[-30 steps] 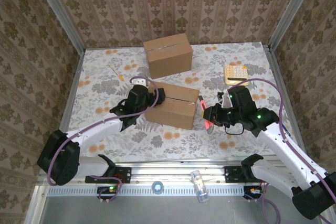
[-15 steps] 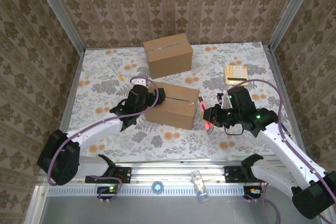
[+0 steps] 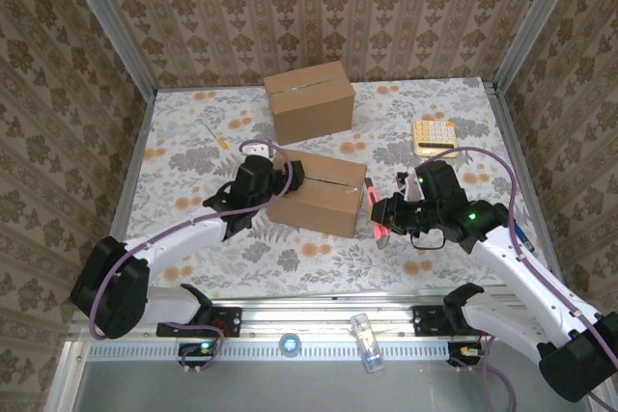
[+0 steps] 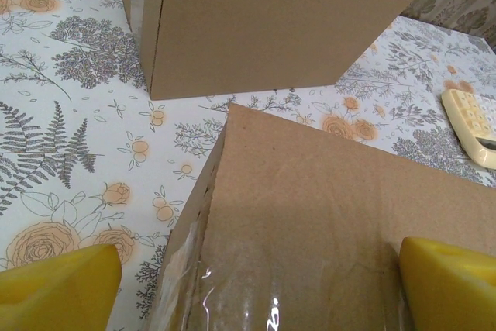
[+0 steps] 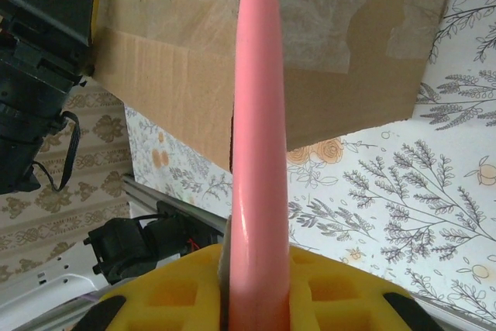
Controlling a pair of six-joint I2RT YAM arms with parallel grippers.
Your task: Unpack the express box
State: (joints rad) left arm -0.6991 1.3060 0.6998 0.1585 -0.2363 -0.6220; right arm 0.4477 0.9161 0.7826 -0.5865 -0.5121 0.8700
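My right gripper (image 3: 380, 217) has edged slightly left toward the express box (image 3: 323, 198); my left arm has not shifted. From above, that box lies closed in the middle of the tabletop (image 3: 193, 229), with a second box (image 3: 309, 101) behind it, also closed, and a calculator (image 3: 435, 135) well off to the right. My left gripper (image 3: 280, 178) sits at its left end.

Left wrist: my jaws stand wide, with the box's taped top between my yellow fingertips (image 4: 58, 288), gripping nothing.

Right wrist: I am clamped on a pink cutter (image 5: 258, 114), its tip not yet at the box's taped seam.
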